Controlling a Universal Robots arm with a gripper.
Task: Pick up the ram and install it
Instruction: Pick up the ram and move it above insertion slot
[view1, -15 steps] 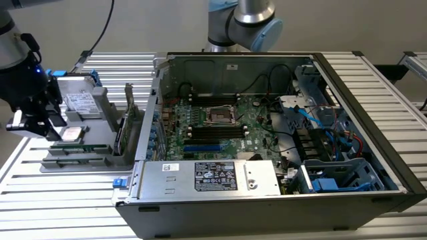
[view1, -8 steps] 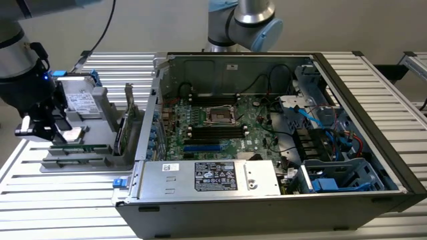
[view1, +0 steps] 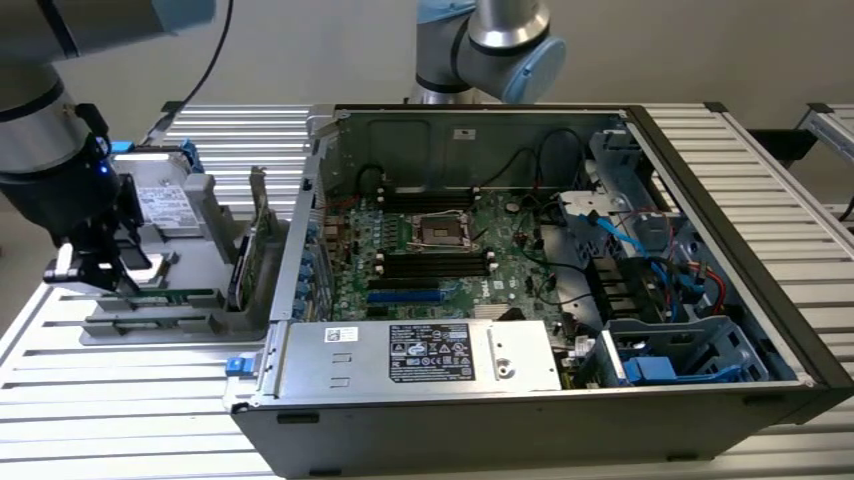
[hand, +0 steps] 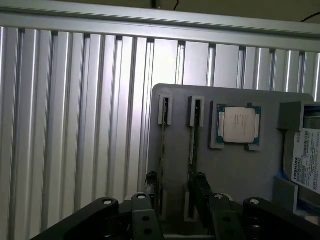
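Ram (hand: 191, 150) stands on edge in a grey tray (hand: 235, 175) beside a second stick (hand: 162, 145), both lined up between the wide-apart fingers of the hand (hand: 176, 185); the label on a nearby drive (hand: 305, 160) reads TOSHIBA.
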